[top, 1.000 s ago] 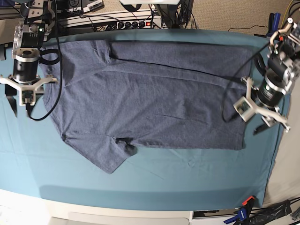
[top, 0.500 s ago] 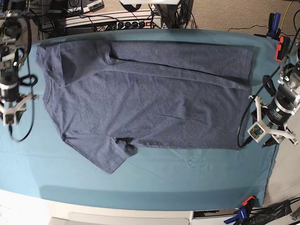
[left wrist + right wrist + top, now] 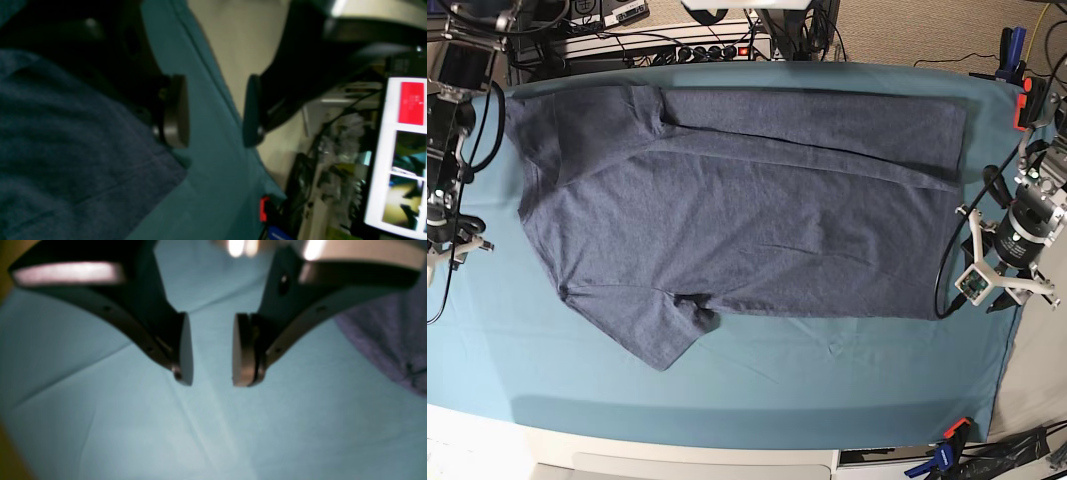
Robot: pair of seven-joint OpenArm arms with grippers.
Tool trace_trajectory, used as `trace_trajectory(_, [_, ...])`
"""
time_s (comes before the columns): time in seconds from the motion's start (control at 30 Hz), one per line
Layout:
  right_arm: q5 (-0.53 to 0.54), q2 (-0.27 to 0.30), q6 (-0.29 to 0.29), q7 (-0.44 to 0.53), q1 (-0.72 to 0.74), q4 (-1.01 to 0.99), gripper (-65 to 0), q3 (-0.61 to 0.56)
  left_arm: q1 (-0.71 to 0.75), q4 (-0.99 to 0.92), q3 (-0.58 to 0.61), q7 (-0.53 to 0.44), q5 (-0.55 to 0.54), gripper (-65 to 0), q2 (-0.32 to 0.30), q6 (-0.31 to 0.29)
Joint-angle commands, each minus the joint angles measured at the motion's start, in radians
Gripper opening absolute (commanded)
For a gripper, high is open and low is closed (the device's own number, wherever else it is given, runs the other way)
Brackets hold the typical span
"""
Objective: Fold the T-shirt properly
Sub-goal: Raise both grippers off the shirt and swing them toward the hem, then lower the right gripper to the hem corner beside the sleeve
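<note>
T-shirt (image 3: 747, 210): laid flat on the teal table cloth (image 3: 827, 380), long axis running across the base view; one sleeve is seen spread toward the near edge at lower left, and a fold line runs along the far side.
Left gripper (image 3: 215, 111): positioned at the table's edge on the base view's right (image 3: 1002, 290), clear of the garment. Jaws are held apart with a moderate gap; nothing is gripped between them.
Left fingers (image 3: 175, 110): in the left wrist view, the T-shirt's edge (image 3: 66, 150) is seen just beside one pad, on its outer side; whether it is touched cannot be told. Only table cloth and floor are framed between the pads.
Right gripper (image 3: 211, 350): positioned at the base view's left edge (image 3: 442, 245), beside the garment. Jaws are set apart with a narrower gap; nothing is held.
Right fingers (image 3: 185, 346): bare table cloth is seen between them; the T-shirt (image 3: 393, 340) is seen well off to one side, apart from both pads.
</note>
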Motion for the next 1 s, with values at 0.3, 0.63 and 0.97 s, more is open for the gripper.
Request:
trace_trajectory(0.3, [0.161, 0.015, 0.182, -0.053, 0.217, -0.137, -43.8, 0.01, -0.142, -0.167, -0.013, -0.021, -0.037, -36.7, 0.048, 0.009])
trace_trajectory(0.63, [0.348, 0.014, 0.364, -0.151, 0.478, -0.277, -43.8, 0.01, -0.42, -0.517, -0.014, -0.011, -0.262, -36.7, 0.163, -0.122])
trace_trajectory(0.97, [0.461, -0.036, 0.372, -0.198, 0.827, -0.769, -43.8, 0.01, -0.771, -0.949, -0.126, 0.11, -0.563, -36.7, 0.333, -0.299])
